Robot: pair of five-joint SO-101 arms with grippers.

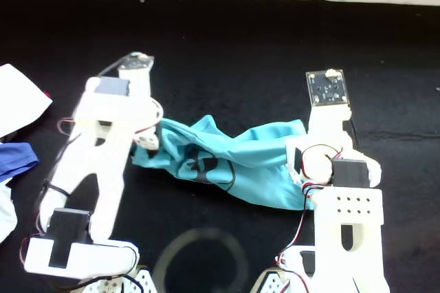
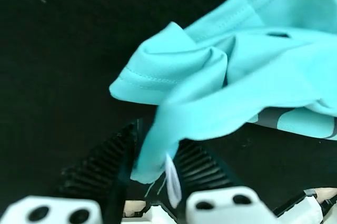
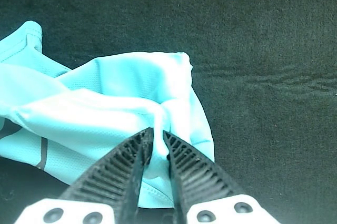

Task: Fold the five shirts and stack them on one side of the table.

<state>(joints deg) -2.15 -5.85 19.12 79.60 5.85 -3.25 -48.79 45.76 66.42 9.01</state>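
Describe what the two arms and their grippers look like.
Both arms are white plastic shells: the left arm, and the right arm with a grid of small holes. Thin red, black and white wires loop along them. The left gripper and right gripper have black ribbed fingers on white bases with screw holes.

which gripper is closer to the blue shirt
Left. The left gripper grips the teal shirt at the end towards the blue shirt; the right gripper grips its far end.
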